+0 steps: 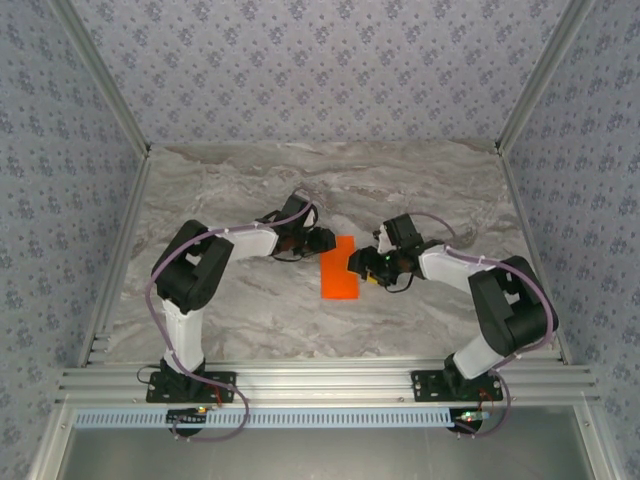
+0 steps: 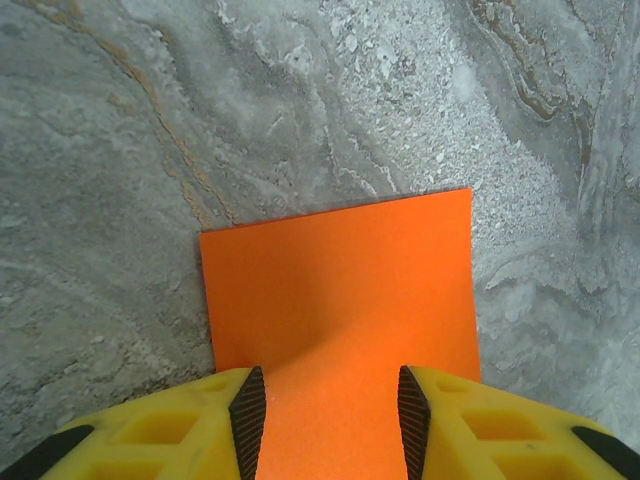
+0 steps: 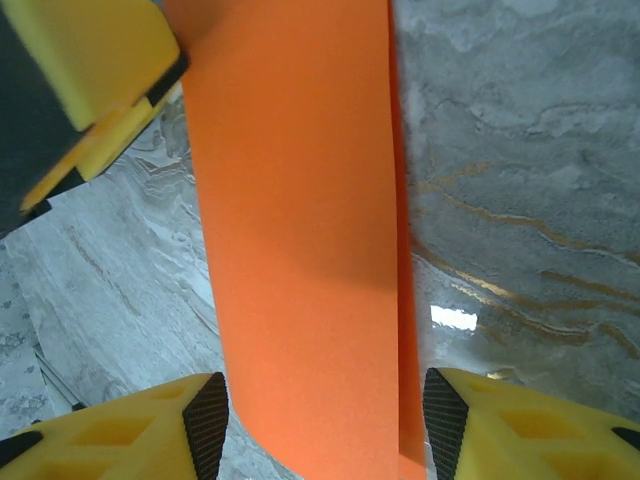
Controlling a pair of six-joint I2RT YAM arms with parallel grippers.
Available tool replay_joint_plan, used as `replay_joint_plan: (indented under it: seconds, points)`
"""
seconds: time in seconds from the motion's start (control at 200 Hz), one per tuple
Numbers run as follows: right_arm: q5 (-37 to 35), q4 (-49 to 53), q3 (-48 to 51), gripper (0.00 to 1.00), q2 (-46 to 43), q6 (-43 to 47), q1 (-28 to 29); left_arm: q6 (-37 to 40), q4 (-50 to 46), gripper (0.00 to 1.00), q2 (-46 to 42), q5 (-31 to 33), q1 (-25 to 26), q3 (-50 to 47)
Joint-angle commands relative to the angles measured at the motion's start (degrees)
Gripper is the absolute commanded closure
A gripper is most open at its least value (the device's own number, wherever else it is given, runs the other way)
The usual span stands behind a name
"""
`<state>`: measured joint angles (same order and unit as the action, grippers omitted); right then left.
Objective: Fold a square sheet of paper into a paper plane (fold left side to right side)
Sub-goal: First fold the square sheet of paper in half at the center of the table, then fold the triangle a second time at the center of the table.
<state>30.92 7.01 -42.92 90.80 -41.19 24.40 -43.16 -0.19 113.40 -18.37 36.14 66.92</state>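
The fingers (image 2: pixel 247 418) of the left gripper (image 2: pixel 330 415) are held partly apart, with nothing clamped between them. The same is seen at the right gripper (image 3: pixel 325 430). A grey marbled table (image 1: pixel 240 190) is spread around both. The two grippers are set facing each other across the orange paper (image 1: pixel 339 268), which is laid flat mid-table as a narrow rectangle. Its edge runs beneath the left fingers, and its width spans the gap between the right ones. Whether it is touched cannot be told.
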Motion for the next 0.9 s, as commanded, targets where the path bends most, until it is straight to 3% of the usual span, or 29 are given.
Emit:
replay_joint_plan:
  seconds: [0.0, 0.625, 0.894]
  points:
    - [1.4, -1.1, -0.9, 0.42, 1.5, -1.3, 0.4, -0.1, -1.3, 0.57, 0.6, 0.9, 0.7, -0.7]
    - [3.9, -6.4, -1.0, 0.49, 3.8, -3.5, 1.1, -0.1, -0.6, 0.57, -0.4, 0.4, 0.9, -1.1]
    - [5.3, -7.5, -1.7, 0.52, 3.6, -3.9, -0.3, 2.9, 2.2, 0.46, -11.5, 2.7, 0.9, -7.0]
